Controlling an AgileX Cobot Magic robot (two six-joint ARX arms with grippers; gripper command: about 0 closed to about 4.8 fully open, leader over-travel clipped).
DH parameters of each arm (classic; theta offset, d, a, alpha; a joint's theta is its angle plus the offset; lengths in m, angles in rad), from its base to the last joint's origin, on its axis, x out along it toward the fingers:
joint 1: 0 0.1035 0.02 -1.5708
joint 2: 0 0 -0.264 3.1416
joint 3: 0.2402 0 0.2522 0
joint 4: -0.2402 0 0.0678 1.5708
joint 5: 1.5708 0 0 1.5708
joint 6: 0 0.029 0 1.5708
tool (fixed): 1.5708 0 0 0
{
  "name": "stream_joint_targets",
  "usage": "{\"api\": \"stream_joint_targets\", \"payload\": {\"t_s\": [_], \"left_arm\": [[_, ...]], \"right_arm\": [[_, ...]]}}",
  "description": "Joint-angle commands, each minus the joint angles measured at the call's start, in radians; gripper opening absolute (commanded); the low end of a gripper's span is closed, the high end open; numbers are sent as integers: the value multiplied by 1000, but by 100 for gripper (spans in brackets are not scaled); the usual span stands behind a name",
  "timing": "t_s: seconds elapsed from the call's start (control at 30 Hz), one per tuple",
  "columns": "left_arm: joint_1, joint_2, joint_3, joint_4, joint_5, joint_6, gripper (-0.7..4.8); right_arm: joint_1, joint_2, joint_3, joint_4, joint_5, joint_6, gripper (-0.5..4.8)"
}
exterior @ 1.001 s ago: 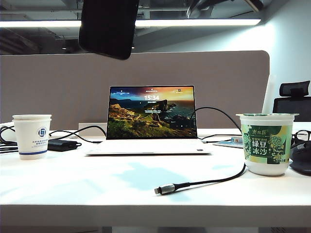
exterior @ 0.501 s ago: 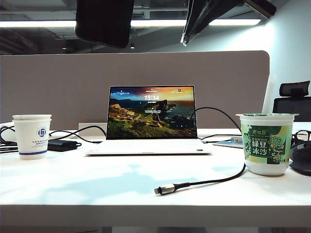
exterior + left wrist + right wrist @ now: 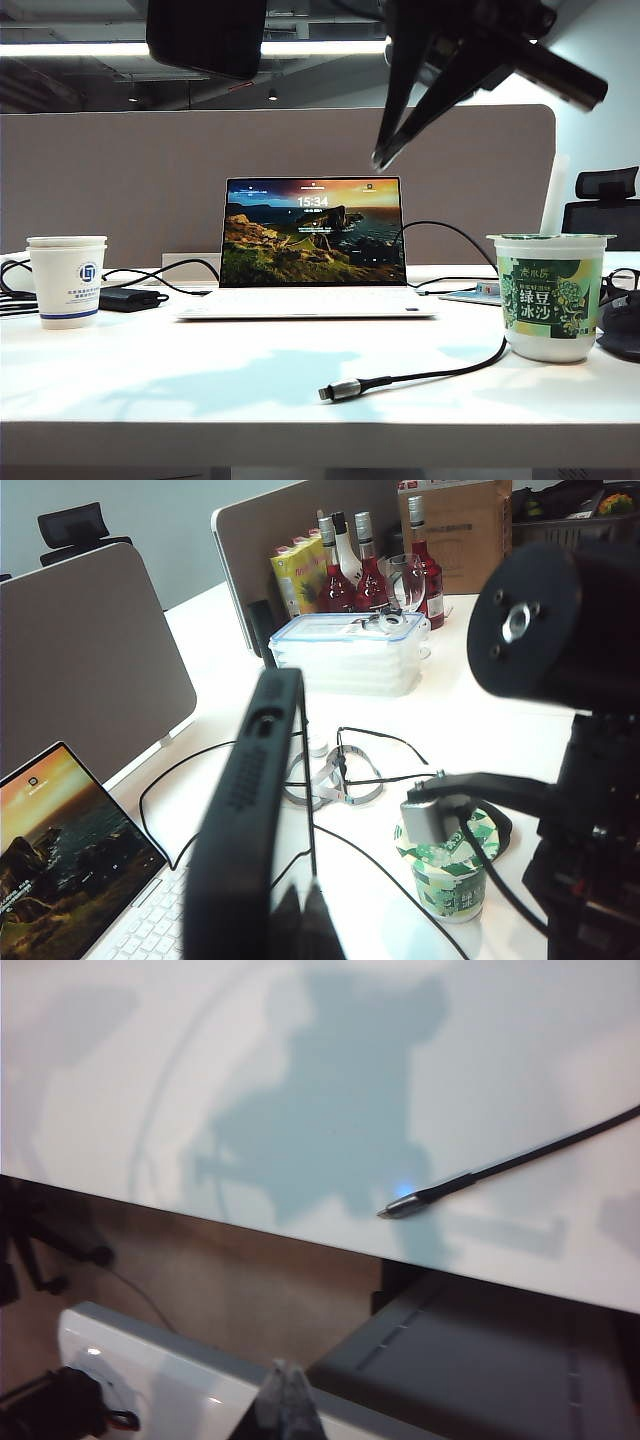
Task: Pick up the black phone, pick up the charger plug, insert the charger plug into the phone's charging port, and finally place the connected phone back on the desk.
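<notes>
The left gripper (image 3: 290, 915) was clamped on the black phone (image 3: 207, 37), held high above the desk (image 3: 200, 385) at the upper left of the exterior view, its top cut off by the frame. In the left wrist view the phone (image 3: 245, 830) showed edge-on, rising from between the fingers.

The right gripper (image 3: 378, 158) hung above the laptop (image 3: 312, 245), jaws pressed together on nothing, tips slanting down and left in the exterior view. In the right wrist view its tips (image 3: 285, 1395) showed only as a blurred sliver.

The charger plug (image 3: 338, 390) lay on the desk near the front edge, silver tip pointing left, its black cable curving back to the green dessert cup (image 3: 550, 295). Nothing lay between the plug and the gripper above. A paper cup (image 3: 66, 281) stood at the far left, beside a small black power brick (image 3: 128, 298).

The right wrist view showed the plug (image 3: 420, 1198) on bare white desk with the arm's shadow beside it, and the floor beyond the desk edge. Only the left wrist view took in the neighbouring desk with bottles (image 3: 372, 565) and a stack of clear boxes (image 3: 350, 655).
</notes>
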Motion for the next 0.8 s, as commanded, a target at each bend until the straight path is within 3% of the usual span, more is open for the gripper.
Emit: {"api": "stream_joint_targets", "payload": {"t_s": [0.03, 0.47, 0.8], "left_arm": [[0, -11, 8, 35, 3, -2, -6], [0, -16, 8, 35, 3, -2, -6], [0, -37, 8, 35, 0, -2, -6]], "right_arm": [[8, 10, -13, 54, -19, 96, -6], [97, 108, -16, 133, -27, 285, -6], [101, 196, -16, 153, -26, 360, -6]]}}
